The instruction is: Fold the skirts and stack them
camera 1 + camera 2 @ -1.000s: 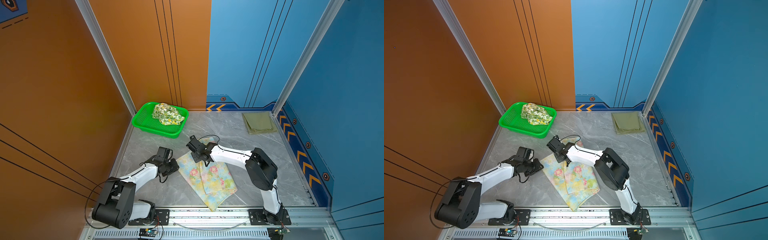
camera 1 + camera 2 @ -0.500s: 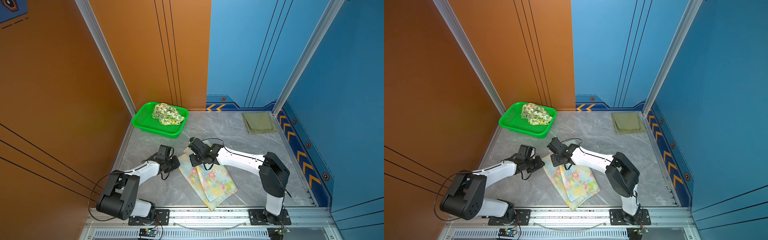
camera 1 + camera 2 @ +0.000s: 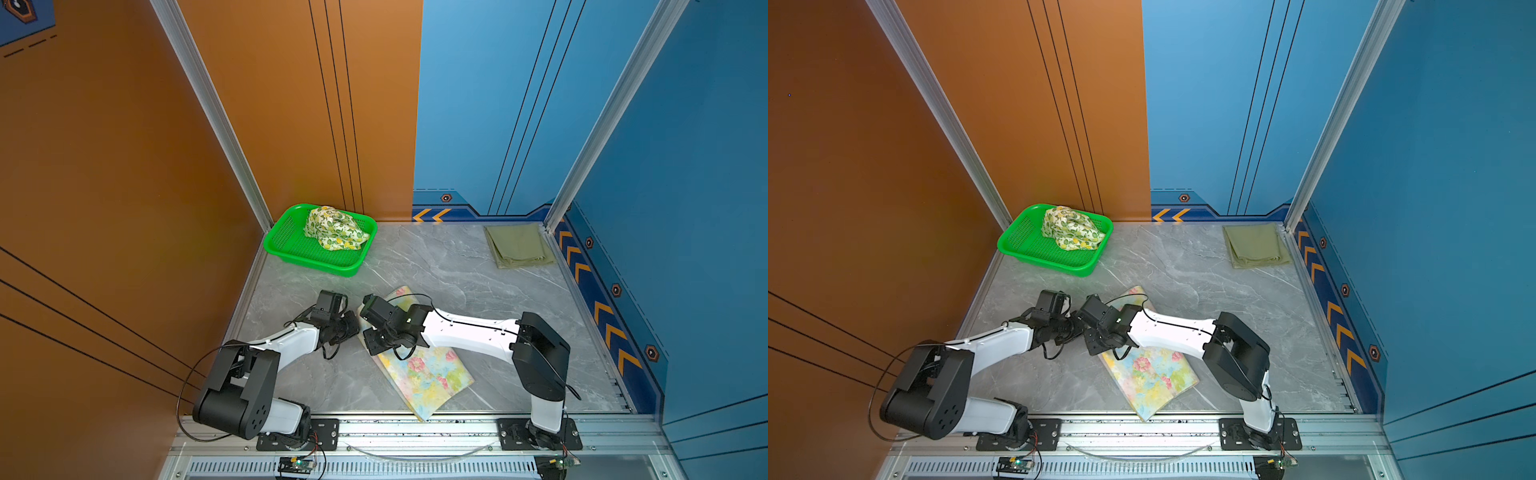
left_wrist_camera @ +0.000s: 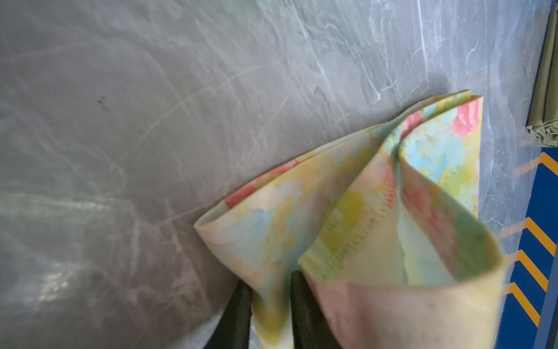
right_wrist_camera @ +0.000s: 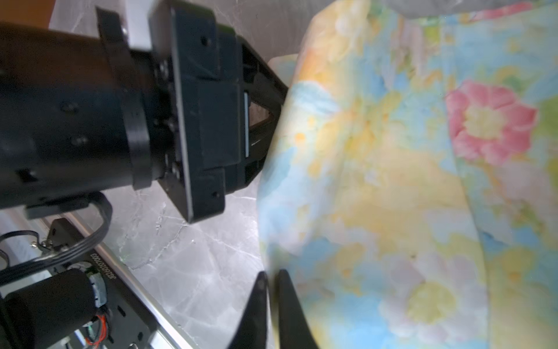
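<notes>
Straddling the flowered skirt (image 3: 424, 376) at its raised left edge with left gripper (image 4: 270, 281). Right gripper (image 5: 271, 278) alongside, barely parted, hold unclear. Lying centre-front, lengthwise front to back, spreading rightward from both.

A robotics lab cell: painted panel walls (image 3: 291, 104), aluminium rail (image 3: 415, 430) carrying two arms (image 3: 469, 328).

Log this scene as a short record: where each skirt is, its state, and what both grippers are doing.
olive skirt: folded flat, far right corner of the table
lemon skirt: crumpled, inside the green basket, far left
floral skirt: partly folded, near middle, one end gathered at the grippers
left gripper: slightly open around the floral skirt's edge
right gripper: at the floral skirt's edge, fingers nearly together, grip unclear
stack: not yet started, the three skirts lie apart
</notes>
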`<state>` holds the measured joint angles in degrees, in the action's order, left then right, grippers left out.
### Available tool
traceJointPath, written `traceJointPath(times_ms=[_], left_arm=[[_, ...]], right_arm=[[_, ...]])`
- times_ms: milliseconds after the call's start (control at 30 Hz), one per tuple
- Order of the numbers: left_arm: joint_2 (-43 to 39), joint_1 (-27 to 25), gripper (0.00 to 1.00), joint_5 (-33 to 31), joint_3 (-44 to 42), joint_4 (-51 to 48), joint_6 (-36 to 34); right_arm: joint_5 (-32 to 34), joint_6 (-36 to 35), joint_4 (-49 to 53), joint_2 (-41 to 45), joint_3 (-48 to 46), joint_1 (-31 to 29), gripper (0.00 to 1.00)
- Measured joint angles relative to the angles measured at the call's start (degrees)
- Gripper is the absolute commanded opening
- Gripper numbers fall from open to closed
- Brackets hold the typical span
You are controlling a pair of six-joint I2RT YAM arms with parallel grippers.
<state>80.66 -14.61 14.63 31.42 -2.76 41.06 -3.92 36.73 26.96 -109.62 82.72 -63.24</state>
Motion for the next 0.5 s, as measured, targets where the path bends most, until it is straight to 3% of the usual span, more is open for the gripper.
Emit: traceJointPath(times_ms=[33,100,233,500], left_arm=[[-0.3,0.0,0.32,0.0,-0.2,0.0,0.0],[-1.2,0.1,0.38,0.0,-0.4,-0.8,0.3],[-4.0,1.0,0.46,-0.2,-0.9,-4.0,0.5],[-14.5,1.7,0.49,-2.9,-1.4,-12.3,0.8]], right_arm=[[0.0,0.1,0.0,0.0,-0.1,0.0,0.54],[0.4,0.0,-0.5,0.4,-0.5,0.3,0.62],[2.2,0.2,-0.9,5.0,-5.3,2.3,0.64],[8.4,1.3,-0.5,21.0,-18.1,8.8,0.65]])
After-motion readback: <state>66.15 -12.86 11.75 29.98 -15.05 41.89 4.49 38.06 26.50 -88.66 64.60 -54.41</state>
